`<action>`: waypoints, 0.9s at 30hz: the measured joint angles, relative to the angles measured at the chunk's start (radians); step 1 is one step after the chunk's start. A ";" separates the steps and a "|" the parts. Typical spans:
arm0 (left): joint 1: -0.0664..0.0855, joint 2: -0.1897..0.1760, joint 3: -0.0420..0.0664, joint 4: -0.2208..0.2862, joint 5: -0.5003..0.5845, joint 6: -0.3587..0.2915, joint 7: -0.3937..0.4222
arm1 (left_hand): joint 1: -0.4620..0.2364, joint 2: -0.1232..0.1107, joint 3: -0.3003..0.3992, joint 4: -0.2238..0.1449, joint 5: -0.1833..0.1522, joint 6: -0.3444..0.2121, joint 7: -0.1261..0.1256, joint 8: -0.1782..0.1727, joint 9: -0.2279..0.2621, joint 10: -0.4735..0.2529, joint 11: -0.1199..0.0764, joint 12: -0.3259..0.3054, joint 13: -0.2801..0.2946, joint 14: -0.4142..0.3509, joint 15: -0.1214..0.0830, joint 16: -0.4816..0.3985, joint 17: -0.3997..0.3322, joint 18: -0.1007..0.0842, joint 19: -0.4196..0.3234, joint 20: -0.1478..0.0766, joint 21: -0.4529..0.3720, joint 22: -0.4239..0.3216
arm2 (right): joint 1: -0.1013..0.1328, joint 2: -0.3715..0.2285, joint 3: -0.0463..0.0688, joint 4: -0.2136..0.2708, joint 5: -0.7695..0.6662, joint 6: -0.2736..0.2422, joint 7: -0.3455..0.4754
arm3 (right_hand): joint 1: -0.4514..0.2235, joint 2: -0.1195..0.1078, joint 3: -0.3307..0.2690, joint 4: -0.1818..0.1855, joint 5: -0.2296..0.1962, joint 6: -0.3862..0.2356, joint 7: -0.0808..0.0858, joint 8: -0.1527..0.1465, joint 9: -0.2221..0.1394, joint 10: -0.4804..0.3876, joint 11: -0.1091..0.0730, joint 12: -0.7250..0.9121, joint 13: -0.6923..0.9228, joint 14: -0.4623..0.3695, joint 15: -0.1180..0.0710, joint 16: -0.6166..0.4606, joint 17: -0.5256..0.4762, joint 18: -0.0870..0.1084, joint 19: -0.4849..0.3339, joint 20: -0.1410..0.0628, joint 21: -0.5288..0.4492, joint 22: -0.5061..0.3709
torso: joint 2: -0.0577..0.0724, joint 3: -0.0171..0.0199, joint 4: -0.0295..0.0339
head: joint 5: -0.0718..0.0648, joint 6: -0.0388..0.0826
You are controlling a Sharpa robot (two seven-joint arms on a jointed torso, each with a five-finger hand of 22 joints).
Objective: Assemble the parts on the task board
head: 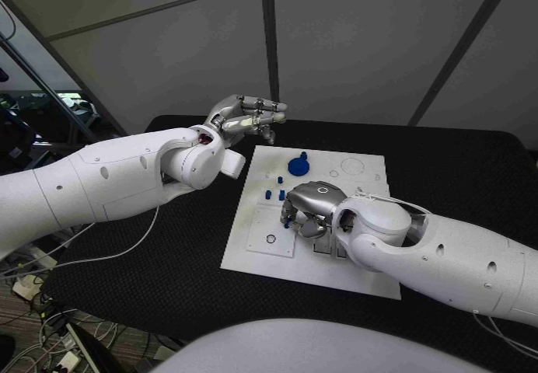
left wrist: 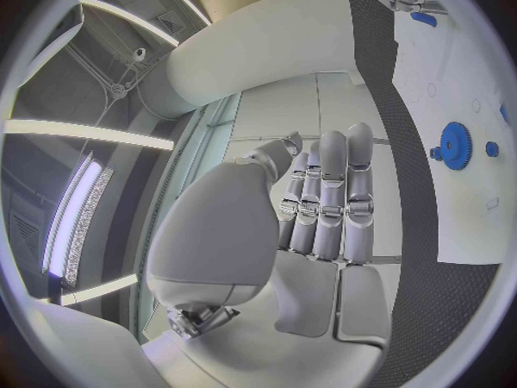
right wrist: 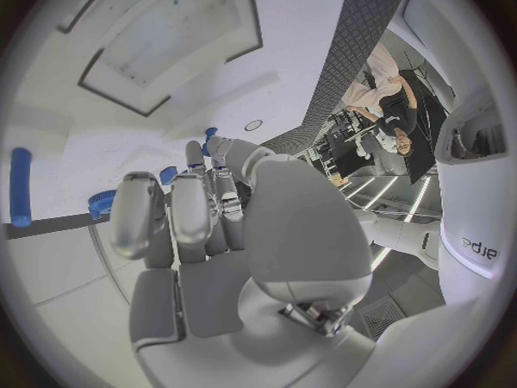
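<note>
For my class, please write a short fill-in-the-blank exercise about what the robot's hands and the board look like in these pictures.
1. The task board is a flat plate of the colour ____.
2. The round gear standing on it is ____ in colour.
3. The ____ hand is down over the board.
4. The left hand is raised beyond the board's far edge and holds ____.

Missing words: white; blue; right; nothing

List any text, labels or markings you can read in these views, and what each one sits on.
Dark lettering on the robot's white body panel, seen in the right wrist view: it appears reversed or upside down and cannot be read with confidence.
Small grey mark near the edge of the white task board, in the left wrist view: too small to read.
No text shows on the blue gear, the left hand or the right hand.
</note>
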 measured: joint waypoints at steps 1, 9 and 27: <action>0.000 0.000 0.000 -0.001 0.000 0.000 0.000 | 0.000 0.000 0.000 0.000 0.000 0.000 0.000 0.000 0.000 0.000 0.000 0.000 0.000 0.000 0.000 0.000 0.000 0.000 0.000 0.000 0.000 0.000 | 0.000 0.000 0.000 0.001 0.000 0.001 0.000 | 0.000 0.000 0.000 0.000 0.000 0.000 0.000 0.000 0.000 0.000 0.000 0.000 0.000 0.000 0.000 0.000 0.000 0.000 0.000 0.000 0.000 0.000 | 0.000 0.0000 0.0000 | 0.000 0.000; 0.000 0.000 0.000 -0.003 0.000 0.001 -0.001 | 0.000 0.000 0.000 0.000 0.000 0.000 0.000 0.000 0.000 0.000 0.000 0.000 0.000 0.000 0.000 0.000 0.000 0.000 0.000 0.000 0.000 0.000 | 0.000 0.000 0.000 0.001 -0.002 0.006 -0.001 | 0.000 0.000 -0.002 -0.002 0.000 0.000 0.000 0.000 0.000 0.000 0.000 0.000 0.000 0.000 0.000 0.000 0.000 0.000 0.000 0.000 0.000 0.000 | 0.000 0.0000 0.0000 | -0.001 -0.002; 0.000 0.002 0.000 -0.008 0.000 0.006 -0.005 | 0.000 0.000 -0.003 -0.003 0.000 -0.004 0.004 0.000 0.000 -0.004 0.004 0.000 0.000 0.000 0.000 0.000 0.000 0.000 0.000 0.000 0.000 0.000 | 0.008 0.002 -0.036 0.007 -0.003 -0.013 0.002 | -0.055 -0.018 -0.084 0.025 0.021 -0.041 0.020 -0.029 -0.007 -0.045 0.004 -0.033 -0.003 0.000 0.015 0.008 -0.015 0.000 -0.013 0.013 -0.008 0.000 | 0.001 0.0001 -0.0001 | -0.001 -0.007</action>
